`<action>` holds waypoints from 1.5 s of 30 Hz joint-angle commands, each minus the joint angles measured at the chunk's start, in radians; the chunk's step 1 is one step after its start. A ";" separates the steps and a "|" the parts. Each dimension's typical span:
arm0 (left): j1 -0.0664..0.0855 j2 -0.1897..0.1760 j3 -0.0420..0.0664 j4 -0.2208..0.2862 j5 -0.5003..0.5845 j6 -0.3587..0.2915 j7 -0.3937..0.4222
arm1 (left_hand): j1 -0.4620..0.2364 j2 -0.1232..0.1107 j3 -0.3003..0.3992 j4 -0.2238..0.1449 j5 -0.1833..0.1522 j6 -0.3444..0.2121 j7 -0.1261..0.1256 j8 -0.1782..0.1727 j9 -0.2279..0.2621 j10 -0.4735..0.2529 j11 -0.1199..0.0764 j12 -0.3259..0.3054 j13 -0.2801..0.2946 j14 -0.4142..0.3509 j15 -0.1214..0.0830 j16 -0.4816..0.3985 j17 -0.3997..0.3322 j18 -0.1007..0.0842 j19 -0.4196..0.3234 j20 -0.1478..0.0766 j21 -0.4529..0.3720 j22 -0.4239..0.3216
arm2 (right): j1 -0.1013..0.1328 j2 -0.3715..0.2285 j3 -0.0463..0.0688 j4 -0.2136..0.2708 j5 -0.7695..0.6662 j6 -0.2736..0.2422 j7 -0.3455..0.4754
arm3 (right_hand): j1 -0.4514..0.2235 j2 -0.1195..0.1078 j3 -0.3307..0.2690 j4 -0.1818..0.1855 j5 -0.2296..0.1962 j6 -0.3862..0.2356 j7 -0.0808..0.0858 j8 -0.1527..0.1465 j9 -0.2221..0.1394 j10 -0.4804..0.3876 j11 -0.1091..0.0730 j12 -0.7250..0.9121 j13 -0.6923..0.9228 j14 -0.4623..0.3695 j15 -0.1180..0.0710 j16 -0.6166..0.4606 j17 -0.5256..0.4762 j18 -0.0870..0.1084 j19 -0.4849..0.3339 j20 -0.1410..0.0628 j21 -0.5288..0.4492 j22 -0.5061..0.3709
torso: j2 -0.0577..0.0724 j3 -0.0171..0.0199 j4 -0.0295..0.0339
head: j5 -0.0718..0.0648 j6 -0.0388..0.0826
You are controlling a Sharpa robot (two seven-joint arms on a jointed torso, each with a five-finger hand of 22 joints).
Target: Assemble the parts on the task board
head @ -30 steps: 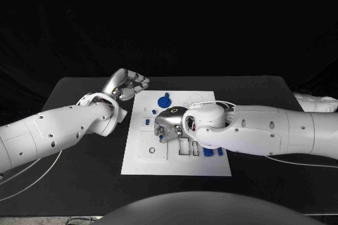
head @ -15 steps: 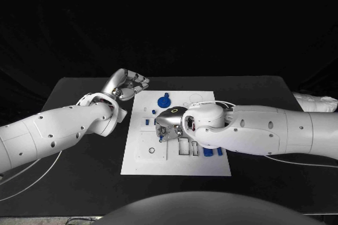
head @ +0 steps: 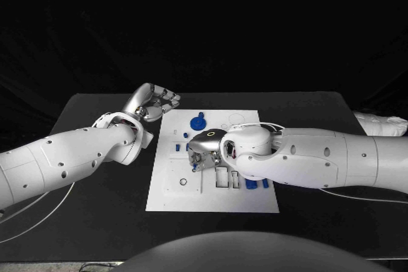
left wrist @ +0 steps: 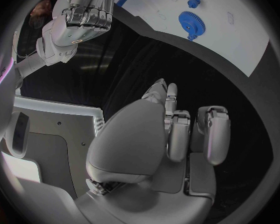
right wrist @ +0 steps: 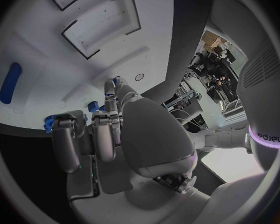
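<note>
A: Which step is in hand?

B: A placing or seating step near the middle of the task board (head: pixel 170 195), I judge. The right hand (head: pixel 204 151) hangs low over the board's centre, palm down, fingers curled toward the surface.

A: Is it holding a part?

B: I cannot tell. In the right wrist view the fingers (right wrist: pixel 105 134) are bent in close together and small blue pieces (right wrist: pixel 93 106) show right at their tips, but whether they are pinched or simply lie on the board beneath is hidden.

A: And the left hand?

B: The left hand (head: pixel 153 102) sits off the board's far left corner, over the black table (head: pixel 94 107), fingers curled into a fist with nothing in them. The left wrist view shows the same.

A: Where are the other parts?

B: A blue gear (head: pixel 198 121) lies at the board's far edge, a small blue peg (head: pixel 178 147) on its left side, and a few blue pieces (head: pixel 252 183) to the near right, just beside two rectangular recesses (head: pixel 223 177), which look vacant.

A: What does the next move call for?

B: Fine alignment, probably: bringing the fingertips square over a slot and pressing gently so nothing tips or skids on the smooth plate.
</note>
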 commanded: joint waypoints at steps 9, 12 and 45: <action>0.001 0.002 0.001 0.002 -0.004 0.010 0.006 | 0.005 0.002 0.008 0.001 -0.004 0.008 0.000 -0.001 0.001 0.005 0.001 -0.003 0.000 0.104 -0.005 -0.005 0.263 -0.017 0.086 -0.005 0.004 0.256 | -0.004 -0.006 -0.001 0.010 -0.006 -0.031 0.015 | 0.005 0.002 0.008 -0.001 0.002 0.010 0.000 0.002 0.000 0.012 -0.001 -0.008 -0.001 0.104 -0.003 0.004 0.263 -0.014 0.105 -0.004 0.004 0.263 | 0.000 -0.0002 0.0010 | -0.001 0.000; 0.001 0.002 0.001 0.002 -0.004 0.010 0.006 | 0.005 0.002 0.008 0.001 -0.004 0.008 0.000 -0.001 0.001 0.005 0.001 -0.003 0.000 0.104 -0.005 -0.005 0.263 -0.017 0.086 -0.005 0.004 0.256 | -0.004 -0.005 -0.001 0.011 -0.004 -0.031 0.016 | 0.005 0.000 0.010 -0.002 0.001 0.011 0.001 0.002 -0.001 0.013 0.000 -0.011 -0.001 0.104 -0.002 0.004 0.263 -0.014 0.105 -0.004 0.004 0.263 | 0.000 0.0001 0.0002 | 0.000 0.000; 0.001 0.004 0.001 -0.001 -0.004 0.014 0.006 | 0.005 0.002 0.008 0.001 -0.004 0.008 0.000 -0.001 0.001 0.005 0.001 -0.003 0.000 0.104 -0.005 -0.005 0.263 -0.017 0.086 -0.005 0.004 0.256 | -0.007 0.009 -0.001 0.006 -0.004 0.036 -0.017 | 0.002 -0.010 0.019 0.000 0.001 0.005 0.004 -0.011 -0.006 0.011 0.004 -0.042 -0.002 0.104 0.002 0.004 0.263 -0.014 0.105 0.000 0.004 0.263 | 0.000 -0.0004 0.0000 | -0.006 0.000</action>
